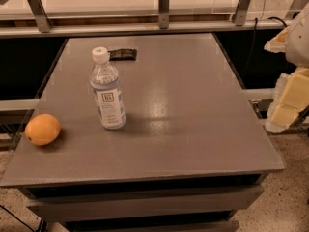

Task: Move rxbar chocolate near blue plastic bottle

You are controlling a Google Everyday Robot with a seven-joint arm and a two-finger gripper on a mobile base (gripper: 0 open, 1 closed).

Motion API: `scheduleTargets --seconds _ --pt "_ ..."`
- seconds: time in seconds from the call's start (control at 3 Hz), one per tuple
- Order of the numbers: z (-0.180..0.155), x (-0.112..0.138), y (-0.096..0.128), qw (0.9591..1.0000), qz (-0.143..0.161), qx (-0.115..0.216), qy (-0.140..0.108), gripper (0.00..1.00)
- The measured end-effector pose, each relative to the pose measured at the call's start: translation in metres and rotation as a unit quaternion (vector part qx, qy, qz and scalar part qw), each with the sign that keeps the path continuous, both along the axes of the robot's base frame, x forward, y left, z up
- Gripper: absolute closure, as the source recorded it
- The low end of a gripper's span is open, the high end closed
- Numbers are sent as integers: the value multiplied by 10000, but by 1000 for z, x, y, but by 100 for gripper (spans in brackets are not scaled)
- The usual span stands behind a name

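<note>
The rxbar chocolate (122, 54) is a small flat dark bar lying on the far part of the grey table (193, 129), just behind and to the right of the bottle's cap. The blue plastic bottle (107, 91) stands upright left of the table's middle, with a white cap and a pale label with a dark square logo. My gripper (289, 98) shows as pale yellow and white parts at the right edge of the view, off the table's right side, well away from both things and holding nothing that I can see.
An orange (43, 129) lies near the table's front left edge. A metal rail with posts (164, 8) runs behind the table. The floor shows to the right of the table and below its front edge.
</note>
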State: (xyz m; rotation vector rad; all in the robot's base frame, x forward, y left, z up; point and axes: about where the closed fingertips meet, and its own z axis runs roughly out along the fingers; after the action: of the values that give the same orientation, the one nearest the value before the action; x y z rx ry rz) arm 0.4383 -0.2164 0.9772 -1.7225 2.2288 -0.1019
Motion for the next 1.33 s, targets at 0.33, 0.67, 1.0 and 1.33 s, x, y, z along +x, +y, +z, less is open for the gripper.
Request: scheduleTargets --seconds 0.33,0.67,1.0,1.33 --pt "2 7 3 10000 22 24 -67 0" --pt "7 50 13 9990 33 372 -231 0" --pt "2 125 43 9966 39 787 -243 0" --pt "7 186 103 9888 6 1437 -407 0"
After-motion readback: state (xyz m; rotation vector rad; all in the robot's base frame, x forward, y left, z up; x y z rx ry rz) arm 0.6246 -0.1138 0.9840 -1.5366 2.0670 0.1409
